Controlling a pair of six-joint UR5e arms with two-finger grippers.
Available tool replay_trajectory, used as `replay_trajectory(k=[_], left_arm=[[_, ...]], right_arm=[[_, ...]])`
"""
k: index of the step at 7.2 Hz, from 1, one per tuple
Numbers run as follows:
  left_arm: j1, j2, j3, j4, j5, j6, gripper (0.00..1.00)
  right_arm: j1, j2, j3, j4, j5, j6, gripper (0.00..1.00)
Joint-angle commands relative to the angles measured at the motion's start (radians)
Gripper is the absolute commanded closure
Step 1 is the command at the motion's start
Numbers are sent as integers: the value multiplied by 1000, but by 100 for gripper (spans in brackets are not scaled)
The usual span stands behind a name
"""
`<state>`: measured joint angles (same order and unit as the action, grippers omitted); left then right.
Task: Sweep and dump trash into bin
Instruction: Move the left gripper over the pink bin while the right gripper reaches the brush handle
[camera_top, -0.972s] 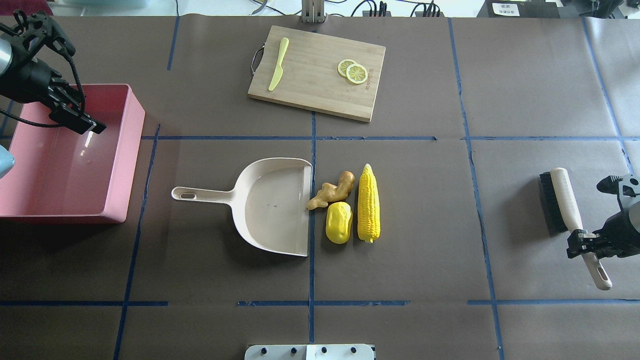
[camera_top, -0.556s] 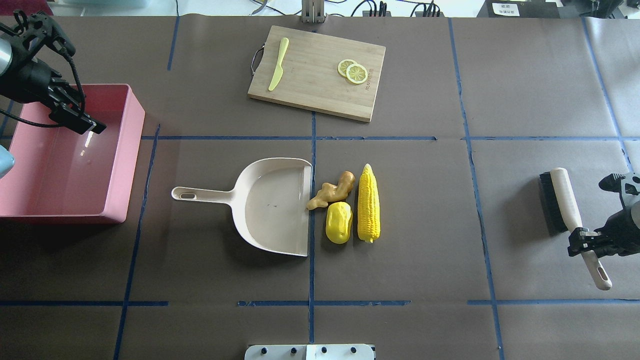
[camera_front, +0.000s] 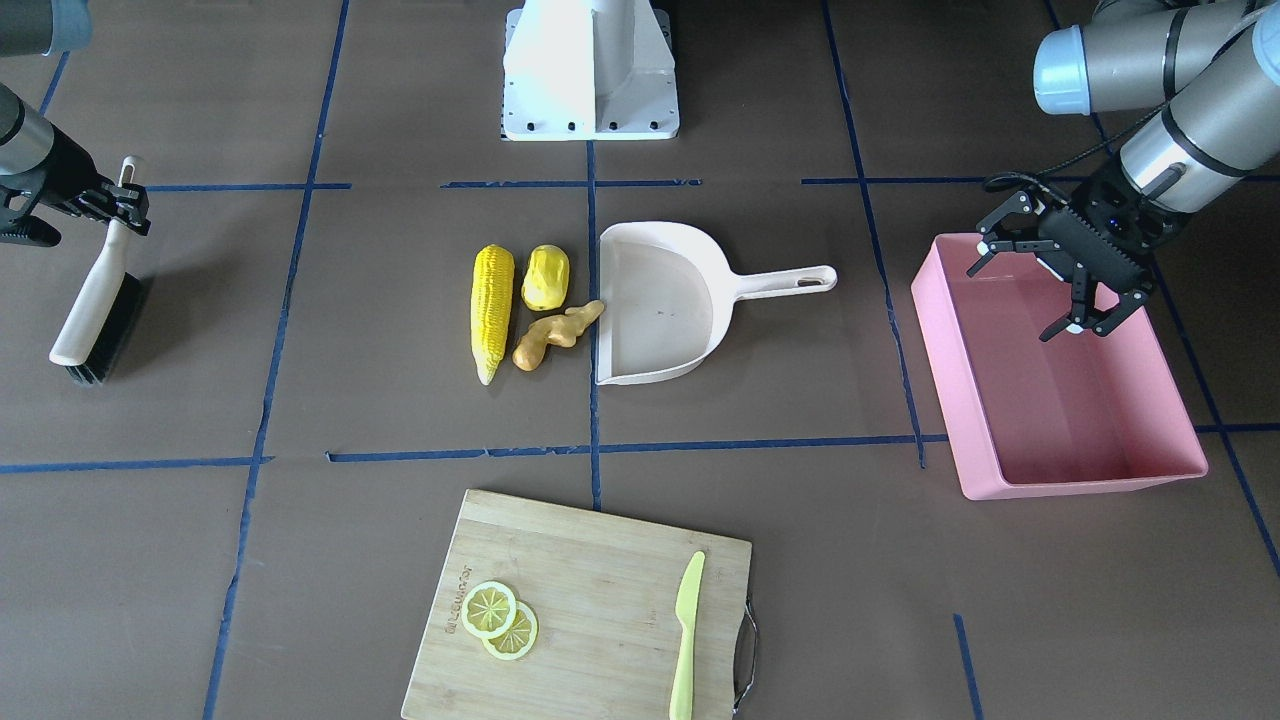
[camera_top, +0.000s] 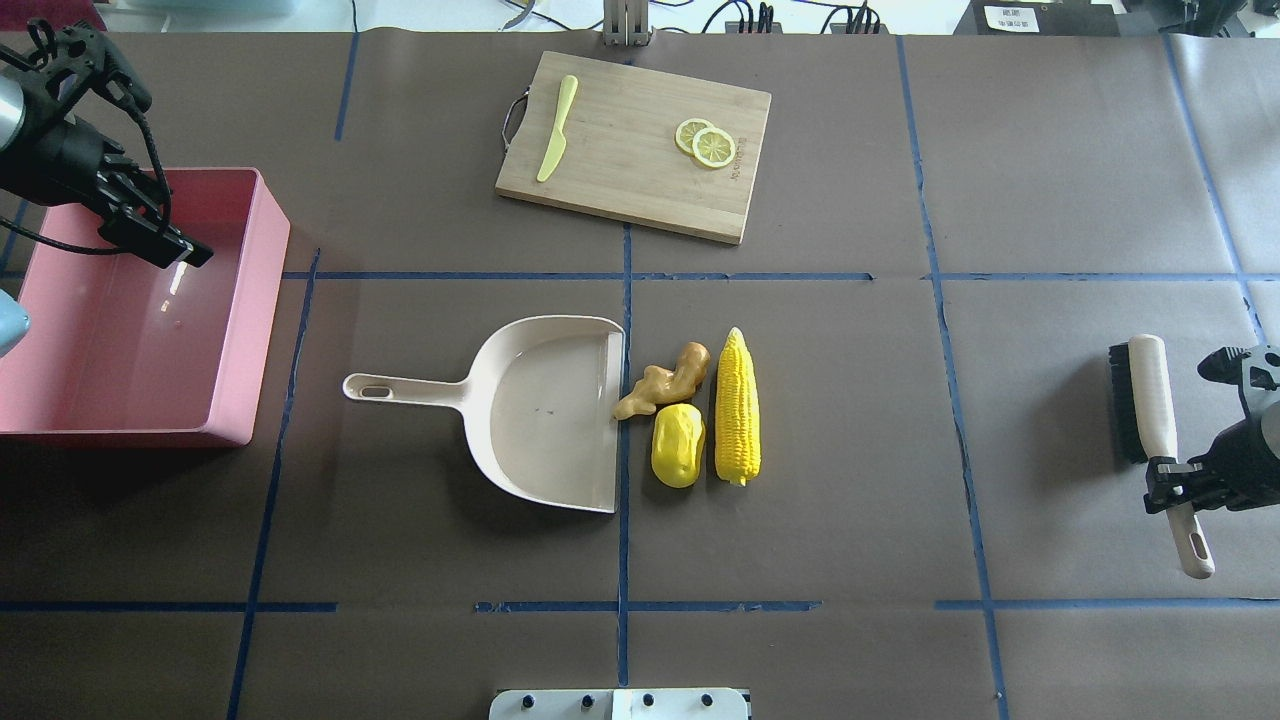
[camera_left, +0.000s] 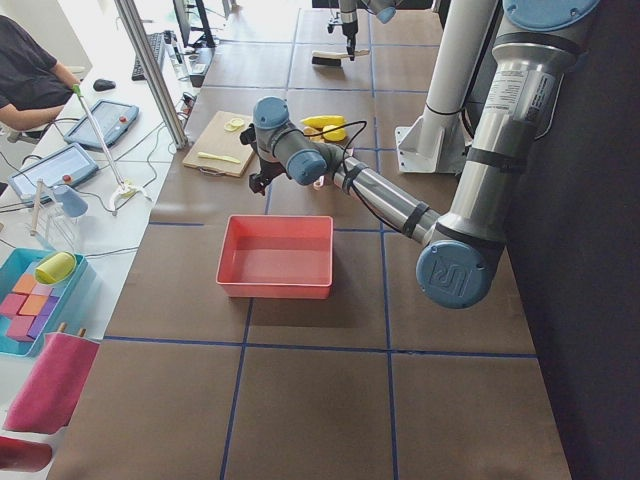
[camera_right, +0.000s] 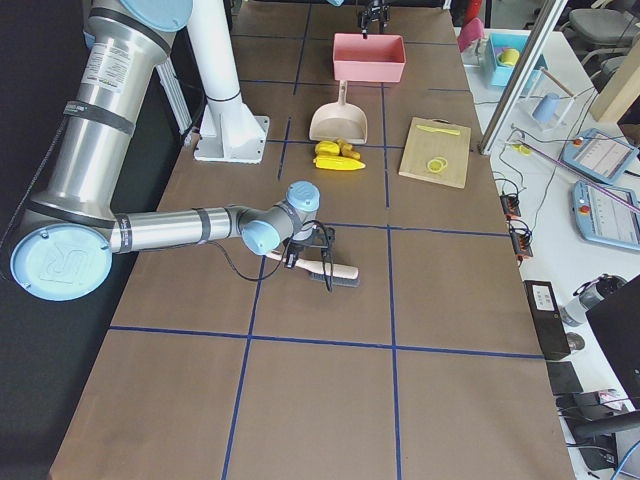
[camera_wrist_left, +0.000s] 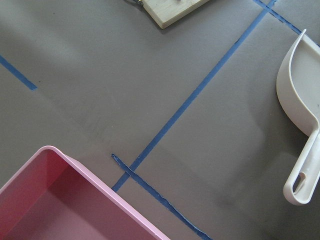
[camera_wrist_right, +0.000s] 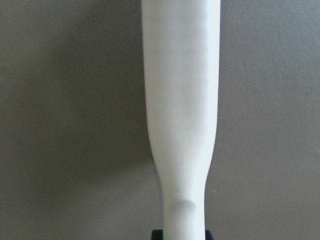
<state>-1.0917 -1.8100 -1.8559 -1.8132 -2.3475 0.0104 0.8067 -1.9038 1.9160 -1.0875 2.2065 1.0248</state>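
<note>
From overhead we see the pink bin (camera_top: 255, 330) at the table's 9 o'clock. The left gripper (camera_front: 1010, 305) hangs over its 12 o'clock end w/ fingers spread wide. The cutting board (camera_top: 640, 150) sits at 12. The cream dustpan (camera_top: 545, 400) lies at centre, mouth to 3, handle to 9. At the 3 o'clock edge the right gripper (camera_top: 1170, 490) is clamped on the brush (camera_top: 1155, 400) handle. The trash lies at 3 of the pan's mouth: corn cob (camera_top: 737, 408) outermost, lumpy veg (camera_top: 678, 445) beside it, ginger root (camera_top: 663, 382) touching the lip.
</note>
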Motion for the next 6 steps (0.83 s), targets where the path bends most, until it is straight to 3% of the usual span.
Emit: replay_trajectory(k=[1,4,6], left_arm=[[1,0,0,0,-1,0,0],[13,-22,-8,-2,-1,5,0],[90,-72,-16,-6,1,19,0]], right_arm=[[18,0,29,0,10,0,100],[28,0,87,-11,25,0,100],[-7,6,124,-11,25,0,100]])
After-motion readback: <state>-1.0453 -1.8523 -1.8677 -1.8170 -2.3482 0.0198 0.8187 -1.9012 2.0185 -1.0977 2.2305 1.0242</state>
